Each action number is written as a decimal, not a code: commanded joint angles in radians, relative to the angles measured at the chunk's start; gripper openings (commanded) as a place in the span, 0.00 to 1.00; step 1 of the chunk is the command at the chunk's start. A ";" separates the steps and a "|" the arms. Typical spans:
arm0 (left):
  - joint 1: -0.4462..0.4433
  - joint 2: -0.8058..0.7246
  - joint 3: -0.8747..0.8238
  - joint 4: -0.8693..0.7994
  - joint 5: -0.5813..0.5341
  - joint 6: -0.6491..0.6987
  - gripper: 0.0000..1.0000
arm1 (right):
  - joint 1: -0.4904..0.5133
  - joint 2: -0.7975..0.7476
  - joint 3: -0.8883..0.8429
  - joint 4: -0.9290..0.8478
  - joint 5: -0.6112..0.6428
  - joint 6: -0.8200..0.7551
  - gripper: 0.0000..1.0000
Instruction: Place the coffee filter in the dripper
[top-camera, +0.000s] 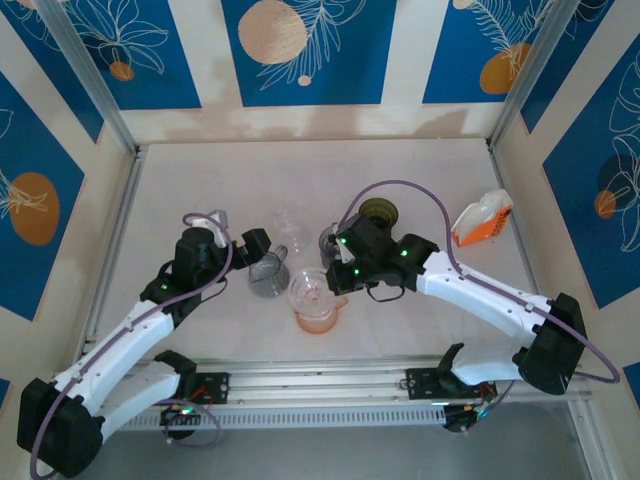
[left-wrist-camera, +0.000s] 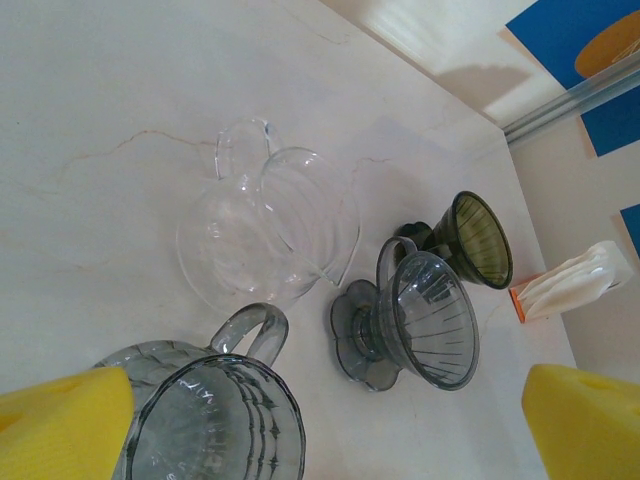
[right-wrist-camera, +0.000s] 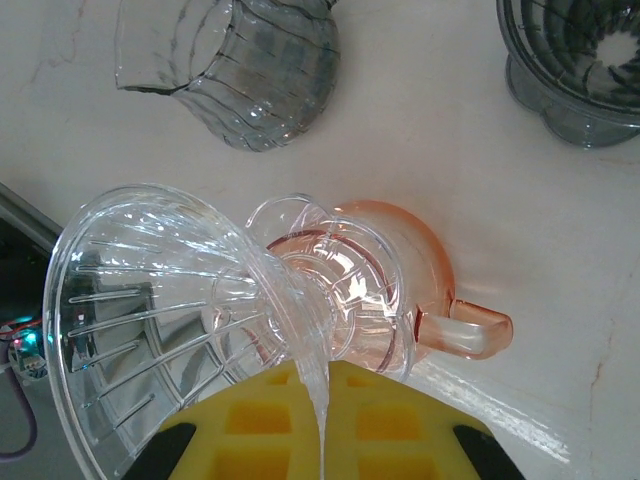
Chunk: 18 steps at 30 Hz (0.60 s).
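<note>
Here, you see:
Glassware: a ribbed, flared clear dripper (right-wrist-camera: 150, 300) tipped on its side against a pink glass dripper (right-wrist-camera: 390, 270), by the table's (top-camera: 200, 180) near edge.
Right gripper (right-wrist-camera: 320, 430): closed tight on the clear dripper's thin rim or handle.
Left gripper (left-wrist-camera: 320, 440): spread wide, holding nothing, above and beside a smoky grey jug (left-wrist-camera: 215, 420).
Coffee filters (top-camera: 487, 208): white, stacked in an orange holder (top-camera: 478, 228) at the table's right edge.
Unclear: you cannot tell which part sits between the yellow pads (right-wrist-camera: 400, 420).
</note>
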<state>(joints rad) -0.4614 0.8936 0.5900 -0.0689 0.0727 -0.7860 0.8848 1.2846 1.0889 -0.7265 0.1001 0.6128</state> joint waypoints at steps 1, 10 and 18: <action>-0.009 -0.012 -0.007 -0.005 -0.014 0.003 1.00 | 0.006 0.004 0.022 -0.003 -0.018 0.020 0.00; -0.010 -0.008 -0.007 0.001 -0.010 0.001 1.00 | -0.008 -0.006 0.014 -0.022 0.003 0.036 0.14; -0.009 -0.008 -0.007 0.002 -0.002 0.000 1.00 | -0.019 -0.037 0.009 -0.029 0.027 0.053 0.56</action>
<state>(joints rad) -0.4614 0.8936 0.5900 -0.0685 0.0727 -0.7860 0.8711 1.2823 1.0889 -0.7395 0.1139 0.6521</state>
